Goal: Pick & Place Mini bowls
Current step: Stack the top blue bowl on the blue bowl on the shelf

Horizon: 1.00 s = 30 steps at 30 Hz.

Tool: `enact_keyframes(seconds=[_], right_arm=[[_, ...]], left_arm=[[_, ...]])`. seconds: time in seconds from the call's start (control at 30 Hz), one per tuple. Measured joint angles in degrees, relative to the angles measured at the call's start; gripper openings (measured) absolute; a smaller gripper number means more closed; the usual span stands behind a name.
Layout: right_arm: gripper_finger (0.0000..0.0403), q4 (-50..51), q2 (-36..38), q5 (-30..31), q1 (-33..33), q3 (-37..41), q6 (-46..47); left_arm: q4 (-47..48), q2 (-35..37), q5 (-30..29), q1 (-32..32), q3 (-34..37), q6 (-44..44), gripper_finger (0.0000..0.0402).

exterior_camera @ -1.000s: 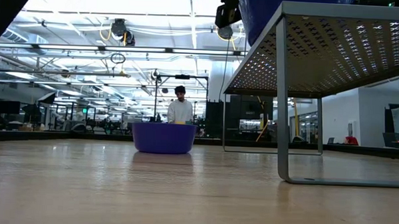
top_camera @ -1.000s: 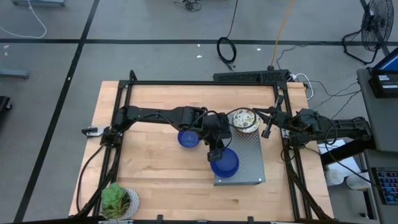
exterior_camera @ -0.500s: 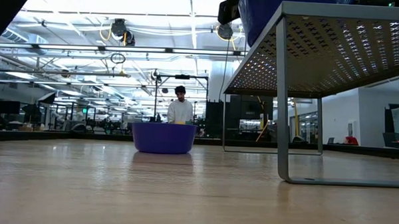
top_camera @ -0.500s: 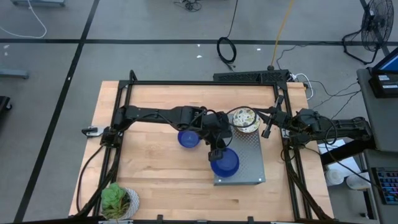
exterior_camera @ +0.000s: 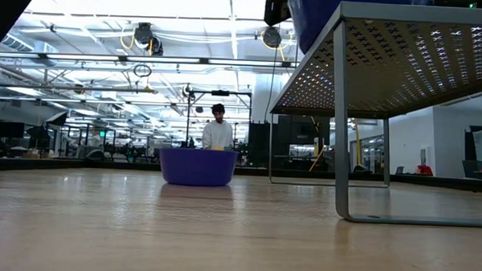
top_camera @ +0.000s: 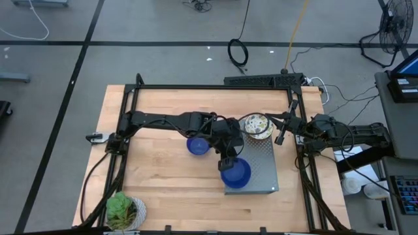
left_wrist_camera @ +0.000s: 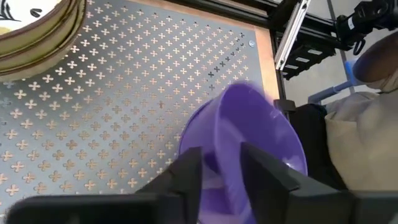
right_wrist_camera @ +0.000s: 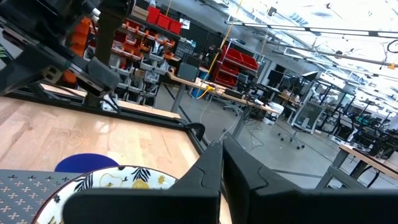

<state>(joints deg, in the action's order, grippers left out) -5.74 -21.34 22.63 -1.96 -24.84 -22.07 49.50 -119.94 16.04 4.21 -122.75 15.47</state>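
left gripper (left_wrist_camera: 219, 168) open around rim of blue bowl (left_wrist_camera: 249, 146) over perforated shelf (left_wrist_camera: 124, 99) | floral bowls (top_camera: 256, 125) stacked at shelf's far end | second blue bowl (top_camera: 197, 145) on table | right gripper (right_wrist_camera: 222, 163) fingers together beside shelf

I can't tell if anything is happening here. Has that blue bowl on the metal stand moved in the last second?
No. The blue bowl at the left gripper has stayed in the same place on the perforated stand.
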Motion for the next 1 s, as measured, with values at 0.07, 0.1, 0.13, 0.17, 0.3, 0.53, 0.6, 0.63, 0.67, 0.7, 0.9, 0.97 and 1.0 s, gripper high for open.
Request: enact_keyframes(seconds=[0.07, 0.1, 0.13, 0.17, 0.3, 0.53, 0.6, 0.63, 0.67, 0.7, 0.9, 0.97, 1.0], right_arm=[[0.0000, 0.00, 0.00, 0.00, -0.01, 0.00, -0.01], [0.0000, 0.00, 0.00, 0.00, -0.02, 0.00, -0.01], [0.0000, 0.00, 0.00, 0.00, -0.02, 0.00, -0.03], [0.0000, 0.00, 0.00, 0.00, -0.01, 0.00, -0.03], [0.0000, 0.00, 0.00, 0.00, -0.02, 0.00, -0.04], [0.0000, 0.03, 0.00, 0.00, 0.00, 0.00, -0.06], [0.0000, 0.03, 0.00, 0.00, -0.01, 0.00, -0.06], [0.0000, 0.02, 0.00, 0.00, -0.01, 0.00, -0.06], [0.0000, 0.03, 0.00, 0.00, -0.01, 0.00, -0.06], [0.0000, 0.03, 0.00, 0.00, 0.00, 0.00, -0.06], [0.0000, 0.05, 0.01, 0.00, 0.00, 0.00, -0.24], [0.0000, 0.05, 0.00, -0.02, 0.00, 0.00, -0.67], [0.0000, 0.07, 0.00, -0.02, 0.00, 0.00, -0.98]], left_arm=[[0.00, 0.00, 0.17, -0.04, 0.01, 0.12, 0.0138], [0.00, 0.00, 0.19, -0.04, 0.01, 0.12, 0.0154], [0.02, 0.00, 0.19, -0.04, 0.00, 0.11, 0.0169], [0.02, 0.00, 0.15, -0.04, 0.01, 0.11, 0.0184], [0.02, 0.00, -0.03, -0.15, -0.01, -0.56, 0.0227], [0.47, 0.00, -0.03, -0.15, -3.21, -3.10, 0.0250], [0.46, 0.00, -0.04, -0.08, -4.71, -5.35, 0.0250], [0.53, 0.00, -0.01, 0.04, -5.43, -6.29, 0.0250], [1.05, 0.00, 0.12, 0.19, -6.18, -7.23, 0.0250], [2.12, 0.00, 0.54, 0.40, -6.80, -8.43, 0.0250], [11.28, -0.01, -2.07, 2.71, -5.92, -19.56, 0.0250], [10.64, -0.20, -5.77, 3.10, -4.02, -21.71, 0.0250], [10.49, -0.38, -6.91, 3.22, -3.23, -22.40, 0.0250]])
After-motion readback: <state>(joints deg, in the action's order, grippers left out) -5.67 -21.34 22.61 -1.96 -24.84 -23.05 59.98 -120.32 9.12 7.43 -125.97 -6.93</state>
